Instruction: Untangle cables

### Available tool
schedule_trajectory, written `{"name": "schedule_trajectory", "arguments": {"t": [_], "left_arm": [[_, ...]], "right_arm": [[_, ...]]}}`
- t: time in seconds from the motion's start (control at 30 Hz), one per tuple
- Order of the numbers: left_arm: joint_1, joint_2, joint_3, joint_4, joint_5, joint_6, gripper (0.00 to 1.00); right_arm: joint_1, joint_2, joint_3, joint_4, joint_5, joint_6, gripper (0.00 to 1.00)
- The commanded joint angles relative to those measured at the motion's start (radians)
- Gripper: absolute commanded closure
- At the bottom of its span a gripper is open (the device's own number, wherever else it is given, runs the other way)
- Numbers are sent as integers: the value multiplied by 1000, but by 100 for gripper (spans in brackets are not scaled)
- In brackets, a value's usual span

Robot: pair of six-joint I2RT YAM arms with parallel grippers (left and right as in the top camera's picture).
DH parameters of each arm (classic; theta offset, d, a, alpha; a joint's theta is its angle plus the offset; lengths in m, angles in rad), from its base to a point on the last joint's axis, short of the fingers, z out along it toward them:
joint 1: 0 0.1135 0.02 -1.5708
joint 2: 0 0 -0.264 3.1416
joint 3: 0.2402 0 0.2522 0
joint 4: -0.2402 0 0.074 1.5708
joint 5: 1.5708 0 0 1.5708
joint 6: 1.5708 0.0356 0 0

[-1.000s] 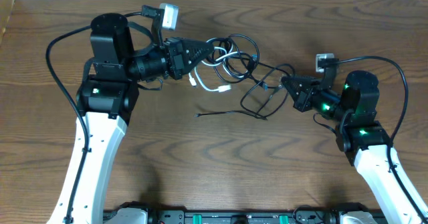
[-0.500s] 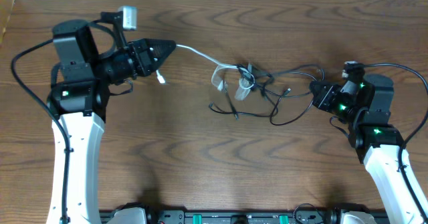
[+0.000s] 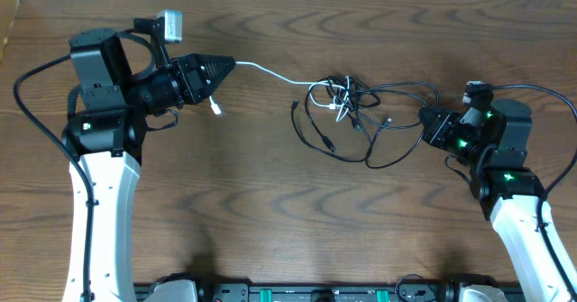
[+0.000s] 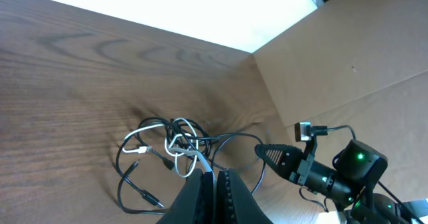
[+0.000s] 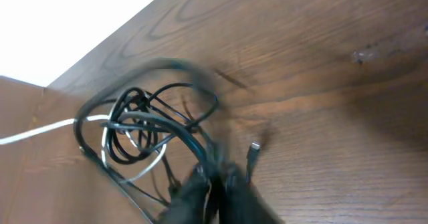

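A dark wood-grain counter (image 3: 270, 221) fills the overhead view, and two claws reach over it. The left claw (image 3: 232, 65) is pinched fully closed on the one white cable (image 3: 270, 70). That cable's short end, with its plug (image 3: 216, 108), hangs just beside the claw on the near side. From the claw the white cable runs right into a single tangle (image 3: 347, 113) near the counter's middle. There it is knotted with thin black cables (image 3: 397, 86), too entwined to count. The right claw (image 3: 422, 122) sits at the tangle's right edge. Its blurred wrist view leaves unclear whether its fingers clamp the black loop there.
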Motion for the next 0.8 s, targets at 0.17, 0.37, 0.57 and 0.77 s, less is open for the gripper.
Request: {"name": "schedule_trajectory", "arguments": {"t": [0.17, 0.37, 0.57, 0.77], "left_arm": [[2, -12, 14, -8, 5, 25, 93], [2, -12, 14, -51, 5, 25, 93], [-2, -12, 14, -103, 5, 50, 93], [-79, -11, 14, -191, -86, 124, 87]], "right_arm": [[-5, 3, -6, 2, 12, 1, 76], [-5, 3, -6, 2, 2, 0, 24], [-4, 3, -6, 19, -39, -18, 14], [10, 3, -6, 23, -42, -18, 13]]}}
